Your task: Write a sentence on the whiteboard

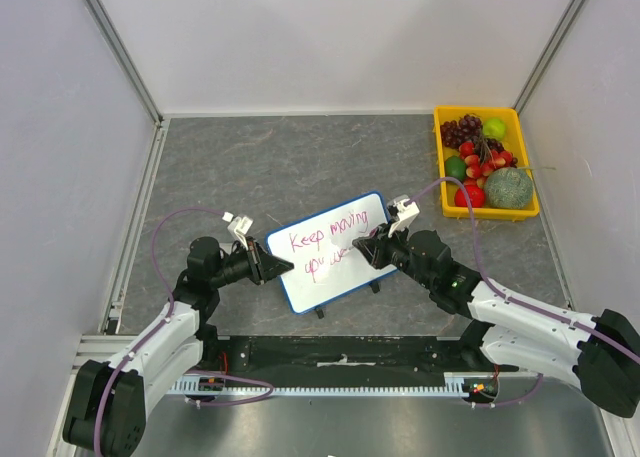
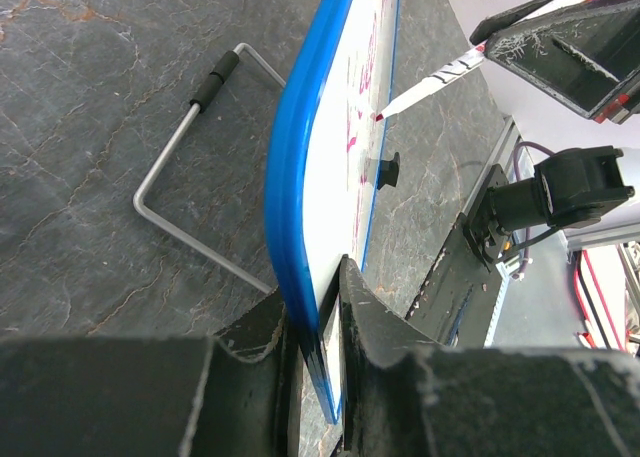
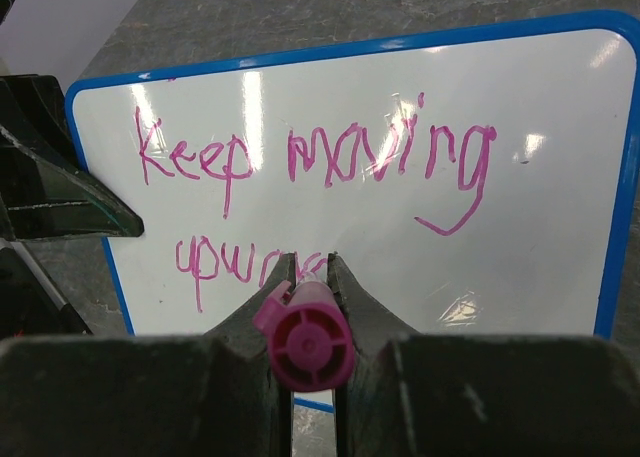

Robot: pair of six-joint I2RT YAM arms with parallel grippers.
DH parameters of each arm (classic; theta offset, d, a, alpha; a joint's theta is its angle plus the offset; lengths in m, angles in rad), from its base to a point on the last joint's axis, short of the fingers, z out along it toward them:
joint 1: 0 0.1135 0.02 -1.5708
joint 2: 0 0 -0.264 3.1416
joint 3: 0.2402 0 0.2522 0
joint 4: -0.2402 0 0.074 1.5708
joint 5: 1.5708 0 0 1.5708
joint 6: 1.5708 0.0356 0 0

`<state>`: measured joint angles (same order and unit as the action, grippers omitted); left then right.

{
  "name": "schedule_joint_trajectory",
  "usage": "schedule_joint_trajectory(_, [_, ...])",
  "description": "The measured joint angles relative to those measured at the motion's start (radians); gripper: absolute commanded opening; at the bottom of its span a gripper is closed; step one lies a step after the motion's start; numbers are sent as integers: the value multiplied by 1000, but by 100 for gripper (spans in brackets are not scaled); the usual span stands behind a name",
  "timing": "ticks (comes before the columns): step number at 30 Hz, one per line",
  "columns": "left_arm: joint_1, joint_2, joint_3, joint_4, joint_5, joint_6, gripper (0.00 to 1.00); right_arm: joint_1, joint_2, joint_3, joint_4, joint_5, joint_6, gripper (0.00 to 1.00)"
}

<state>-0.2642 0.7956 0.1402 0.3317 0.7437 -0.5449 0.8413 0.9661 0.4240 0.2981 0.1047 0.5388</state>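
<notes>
The whiteboard (image 1: pixel 335 267), white with a blue rim, stands tilted at the table's middle. The sentence (image 1: pixel 325 239) in magenta reads "Keep moving" with a partial second line "upw…" (image 3: pixel 230 262). My left gripper (image 1: pixel 278 268) is shut on the board's left edge; the blue rim (image 2: pixel 290 207) runs between the jaws (image 2: pixel 318 337). My right gripper (image 1: pixel 366 249) is shut on a magenta marker (image 3: pixel 305 342), seen cap-end on. The marker tip (image 2: pixel 381 116) touches the board at the second line.
A yellow tray (image 1: pixel 455 209) of fruit stands at the back right. A bent wire stand (image 2: pixel 190 157) lies on the grey table behind the board. Grey walls close in the left, back and right sides.
</notes>
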Motion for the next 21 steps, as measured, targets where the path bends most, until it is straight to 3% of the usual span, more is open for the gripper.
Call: schedule_joint_trajectory(21, [0,1,0,0,0,0,2,0,-8,-5,-10,-2,-12,0])
